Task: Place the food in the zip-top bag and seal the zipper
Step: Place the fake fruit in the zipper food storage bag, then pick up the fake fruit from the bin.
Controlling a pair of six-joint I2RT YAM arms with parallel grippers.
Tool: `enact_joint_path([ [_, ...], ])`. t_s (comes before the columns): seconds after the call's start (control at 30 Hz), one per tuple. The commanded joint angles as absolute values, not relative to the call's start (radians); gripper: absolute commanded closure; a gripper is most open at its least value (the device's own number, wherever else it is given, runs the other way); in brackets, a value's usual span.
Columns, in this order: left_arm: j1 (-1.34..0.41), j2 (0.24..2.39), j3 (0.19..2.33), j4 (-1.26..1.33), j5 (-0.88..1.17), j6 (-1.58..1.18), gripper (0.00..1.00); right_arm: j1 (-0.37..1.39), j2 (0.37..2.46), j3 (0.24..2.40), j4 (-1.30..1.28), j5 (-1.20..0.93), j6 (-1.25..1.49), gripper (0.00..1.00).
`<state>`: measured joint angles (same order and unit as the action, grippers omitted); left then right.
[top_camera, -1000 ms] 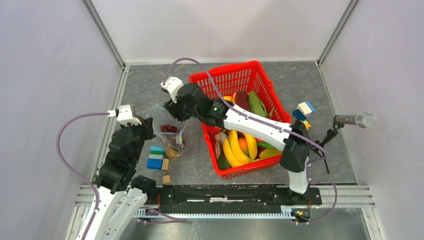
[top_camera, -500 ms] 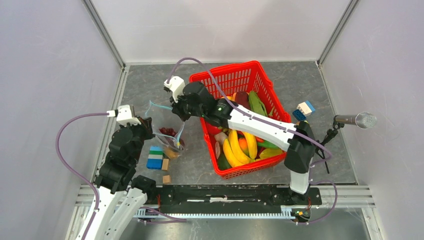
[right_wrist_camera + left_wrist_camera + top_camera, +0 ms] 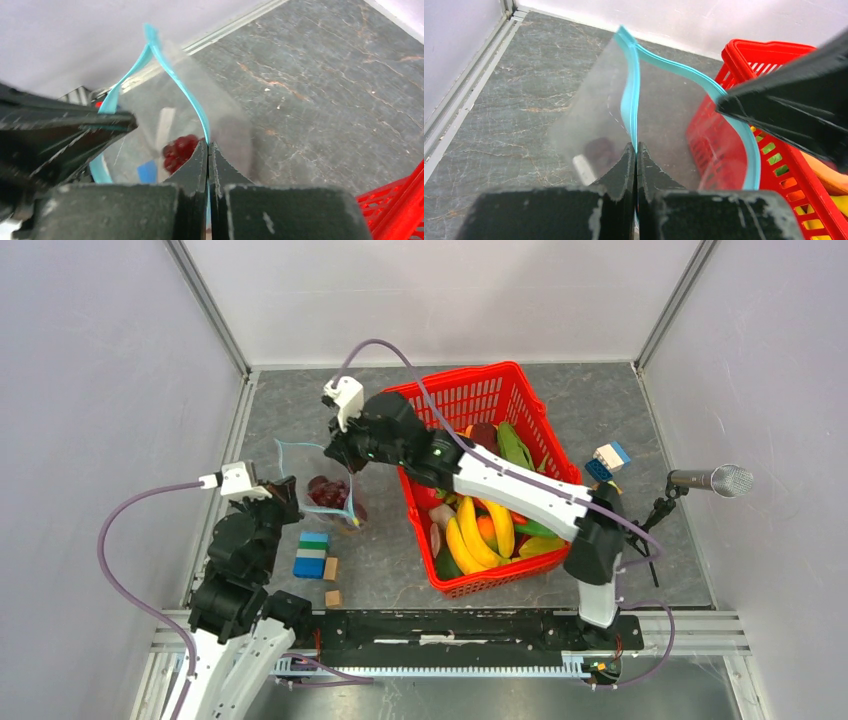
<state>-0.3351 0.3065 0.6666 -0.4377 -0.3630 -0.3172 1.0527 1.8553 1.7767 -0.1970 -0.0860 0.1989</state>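
Our left pincer (image 3: 635,150) and right pincer (image 3: 207,150) each clamp a lip of the zipper (image 3: 629,95). The zip-top bag (image 3: 318,480) hangs between them, its mouth gaping, with grapes (image 3: 180,149) below the tips. We judge the bag is being opened; next we should let go with the right pincer and reach over to the basket.

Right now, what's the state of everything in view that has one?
zip-top bag: held by both grippers, mouth open
zipper: unsealed, its two sides apart
purple grapes: inside the bag
left gripper: shut on zipper
right gripper: shut on zipper
red basket: upright, bananas inside
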Motion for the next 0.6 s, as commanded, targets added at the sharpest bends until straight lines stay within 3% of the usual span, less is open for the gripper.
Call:
enact_joint_path([
  [0.0, -0.329, 0.373, 0.685, -0.383, -0.313, -0.338, 0.98, 1.044, 1.935, 1.929, -0.379, -0.026, 0.166, 0.99],
  [0.2, -0.327, 0.403, 0.694, -0.386, -0.296, -0.331, 0.98, 1.044, 1.68, 1.553, -0.008, -0.137, 0.183, 0.87],
  [0.3, -0.326, 0.399, 0.691, -0.379, -0.289, -0.33, 0.98, 1.043, 1.65, 1.555, -0.037, -0.135, 0.15, 0.67],
  [0.57, -0.324, 0.391, 0.681, -0.356, -0.246, -0.322, 0.98, 1.043, 1.465, 1.416, 0.022, -0.012, 0.136, 0.35],
])
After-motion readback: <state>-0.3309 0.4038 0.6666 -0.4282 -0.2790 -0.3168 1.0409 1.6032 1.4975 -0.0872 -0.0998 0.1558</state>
